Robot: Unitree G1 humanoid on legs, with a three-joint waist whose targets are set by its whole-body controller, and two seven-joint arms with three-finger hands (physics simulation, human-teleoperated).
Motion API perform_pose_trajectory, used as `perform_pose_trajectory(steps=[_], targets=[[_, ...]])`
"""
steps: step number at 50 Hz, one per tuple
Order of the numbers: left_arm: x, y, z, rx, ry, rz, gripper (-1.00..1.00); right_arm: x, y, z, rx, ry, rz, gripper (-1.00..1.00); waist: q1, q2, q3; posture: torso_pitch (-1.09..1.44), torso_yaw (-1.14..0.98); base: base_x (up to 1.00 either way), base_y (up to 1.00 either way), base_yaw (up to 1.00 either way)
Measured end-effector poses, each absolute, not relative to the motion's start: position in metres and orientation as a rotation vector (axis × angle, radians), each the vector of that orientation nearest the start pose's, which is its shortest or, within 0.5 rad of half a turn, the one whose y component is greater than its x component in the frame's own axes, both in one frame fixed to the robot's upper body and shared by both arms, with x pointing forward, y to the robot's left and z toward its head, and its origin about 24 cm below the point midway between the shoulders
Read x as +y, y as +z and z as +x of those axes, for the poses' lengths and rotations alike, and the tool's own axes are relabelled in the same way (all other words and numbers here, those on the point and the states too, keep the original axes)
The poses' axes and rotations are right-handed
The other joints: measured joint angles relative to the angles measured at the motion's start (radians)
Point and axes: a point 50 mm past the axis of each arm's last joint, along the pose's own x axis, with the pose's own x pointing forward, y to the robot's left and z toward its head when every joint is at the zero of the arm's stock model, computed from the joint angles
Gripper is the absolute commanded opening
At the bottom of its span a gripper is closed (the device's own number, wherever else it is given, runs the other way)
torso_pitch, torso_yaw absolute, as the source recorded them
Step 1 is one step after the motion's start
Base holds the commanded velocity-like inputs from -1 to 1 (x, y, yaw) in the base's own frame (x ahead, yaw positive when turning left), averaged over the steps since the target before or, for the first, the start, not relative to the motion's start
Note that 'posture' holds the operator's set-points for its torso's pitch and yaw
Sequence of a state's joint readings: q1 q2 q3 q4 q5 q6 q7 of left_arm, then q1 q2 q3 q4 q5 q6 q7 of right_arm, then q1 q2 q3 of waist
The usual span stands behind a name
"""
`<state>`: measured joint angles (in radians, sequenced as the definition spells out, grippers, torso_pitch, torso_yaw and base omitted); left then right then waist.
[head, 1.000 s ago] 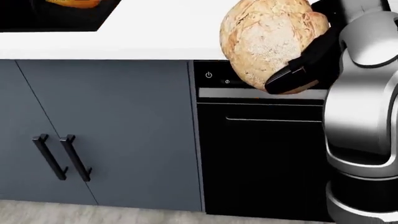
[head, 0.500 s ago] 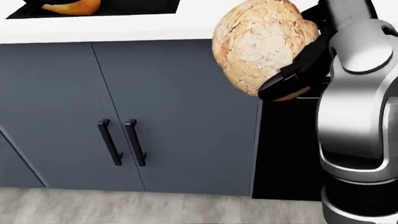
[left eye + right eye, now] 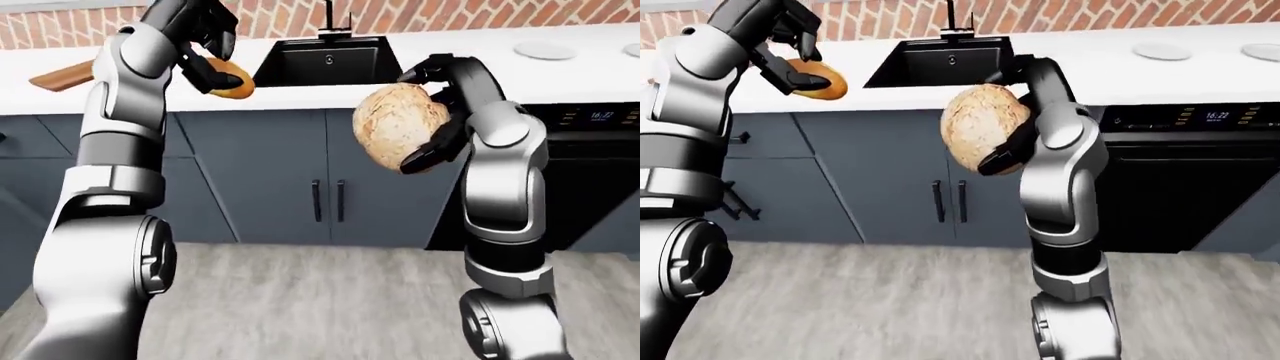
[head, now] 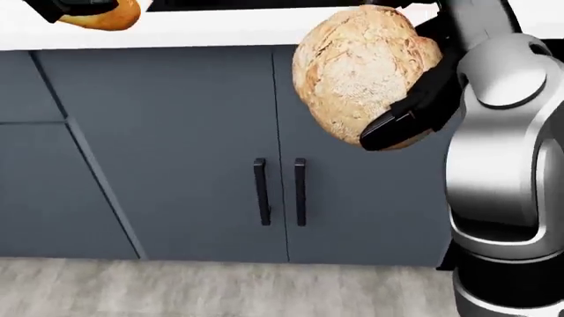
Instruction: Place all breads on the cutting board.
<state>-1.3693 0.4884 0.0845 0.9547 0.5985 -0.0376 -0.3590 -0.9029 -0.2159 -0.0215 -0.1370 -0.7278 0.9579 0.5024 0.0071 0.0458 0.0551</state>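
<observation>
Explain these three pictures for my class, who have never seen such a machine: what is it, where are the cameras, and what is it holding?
These are simulator renders of a humanoid robot in a kitchen. All three cameras sit on its head, looking out over its own silver arms; two act as its eyes, so they nearly match. The right robot hand grips a large round loaf. The left robot hand, raised higher, holds a smaller golden bread. Beyond them runs a white counter with a black sink, grey cupboards beneath, and a wooden cutting board at the left-eye view's left edge.

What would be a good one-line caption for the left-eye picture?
Humanoid robot carries a round loaf in its right hand and a small bun in its left hand, facing the sink.
</observation>
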Motion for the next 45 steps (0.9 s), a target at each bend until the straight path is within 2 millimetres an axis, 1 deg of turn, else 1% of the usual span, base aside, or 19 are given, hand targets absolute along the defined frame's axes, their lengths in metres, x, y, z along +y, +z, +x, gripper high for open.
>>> perform_pose_trajectory(steps=[5,7,11,12,14,16,17,19,21,27,29,31,34,36,38,39,40,43,45], targets=[[0.195,0.328,0.409,-0.292,-0.057,0.942,-1.0,-0.167,0.28,0.331,-0.052,-0.127,-0.614,-1.0,-0.015,-0.059,0.014,0.0,0.0,0.04,1.0,0.0],[0.192,0.331,0.409,-0.305,-0.06,0.943,-1.0,-0.169,0.284,0.33,-0.071,-0.143,-0.618,-1.0,-0.032,-0.083,0.0,0.0,0.0,0.04,1.0,0.0],[0.189,0.319,0.412,-0.275,-0.092,0.947,-1.0,-0.172,0.274,0.332,-0.019,-0.144,-0.613,-1.0,-0.034,-0.09,-0.029,0.0,0.0,0.05,1.0,0.0],[0.19,0.321,0.411,-0.276,-0.087,0.946,-1.0,-0.171,0.276,0.332,-0.022,-0.143,-0.611,-1.0,-0.032,-0.087,-0.031,0.0,0.0,0.05,1.0,0.0],[0.191,0.329,0.409,-0.301,-0.07,0.944,-1.0,-0.171,0.281,0.331,-0.049,-0.146,-0.612,-1.0,-0.033,-0.058,-0.02,0.0,0.0,0.06,1.0,0.0],[0.191,0.335,0.407,-0.326,-0.057,0.941,-1.0,-0.17,0.285,0.329,-0.072,-0.148,-0.615,-1.0,-0.033,-0.009,-0.013,0.0,0.0,0.07,1.0,0.0],[0.192,0.336,0.406,-0.33,-0.05,0.94,-1.0,-0.168,0.288,0.329,-0.082,-0.144,-0.617,-1.0,-0.027,0.03,-0.018,0.0,0.0,0.06,1.0,0.0],[0.197,0.325,0.408,-0.297,-0.05,0.935,-1.0,-0.162,0.278,0.331,-0.062,-0.112,-0.621,-1.0,-0.005,0.032,-0.002,0.0,0.0,0.06,1.0,0.0],[0.2,0.319,0.41,-0.263,-0.05,0.931,-1.0,-0.159,0.272,0.334,-0.029,-0.081,-0.621,-1.0,0.0,0.032,-0.003,0.0,0.0,0.07,1.0,0.0],[0.193,0.316,0.409,-0.297,-0.06,0.921,-1.0,-0.165,0.285,0.329,-0.076,-0.123,-0.612,-1.0,-0.009,-0.042,0.012,0.0,0.0,0.07,1.0,0.0],[0.19,0.315,0.41,-0.294,-0.067,0.917,-1.0,-0.166,0.29,0.328,-0.1,-0.138,-0.616,-1.0,-0.02,-0.072,0.001,0.0,0.0,0.07,1.0,0.0],[0.186,0.31,0.411,-0.294,-0.086,0.914,-1.0,-0.17,0.286,0.328,-0.088,-0.15,-0.618,-1.0,-0.037,-0.074,0.002,0.0,0.0,0.07,1.0,0.0],[0.186,0.302,0.411,-0.267,-0.104,0.911,-1.0,-0.171,0.279,0.331,-0.047,-0.147,-0.611,-1.0,-0.033,-0.086,-0.026,0.0,0.0,0.07,1.0,0.0],[0.187,0.31,0.408,-0.291,-0.086,0.903,-1.0,-0.17,0.284,0.33,-0.066,-0.148,-0.611,-1.0,-0.032,-0.064,-0.022,0.0,0.0,0.07,1.0,0.0],[0.188,0.32,0.405,-0.329,-0.066,0.898,-1.0,-0.169,0.289,0.329,-0.093,-0.151,-0.615,-1.0,-0.031,-0.021,-0.011,0.0,0.0,0.07,1.0,0.0],[0.19,0.324,0.403,-0.341,-0.055,0.895,-1.0,-0.167,0.291,0.329,-0.103,-0.147,-0.618,-1.0,-0.024,0.015,-0.014,0.0,0.0,0.06,1.0,0.0],[0.192,0.324,0.401,-0.345,-0.045,0.891,-1.0,-0.164,0.289,0.329,-0.106,-0.137,-0.618,-1.0,-0.011,0.025,-0.009,0.0,0.0,0.07,1.0,0.0],[0.199,0.315,0.401,-0.303,-0.033,0.872,-1.0,-0.158,0.275,0.334,-0.049,-0.082,-0.624,-1.0,0.009,0.027,0.001,0.0,0.0,0.07,1.0,0.0],[0.196,0.318,0.399,-0.315,-0.031,0.867,-1.0,-0.161,0.274,0.335,-0.036,-0.084,-0.614,-1.0,0.004,0.005,0.001,0.0,0.0,0.08,1.0,0.0]])
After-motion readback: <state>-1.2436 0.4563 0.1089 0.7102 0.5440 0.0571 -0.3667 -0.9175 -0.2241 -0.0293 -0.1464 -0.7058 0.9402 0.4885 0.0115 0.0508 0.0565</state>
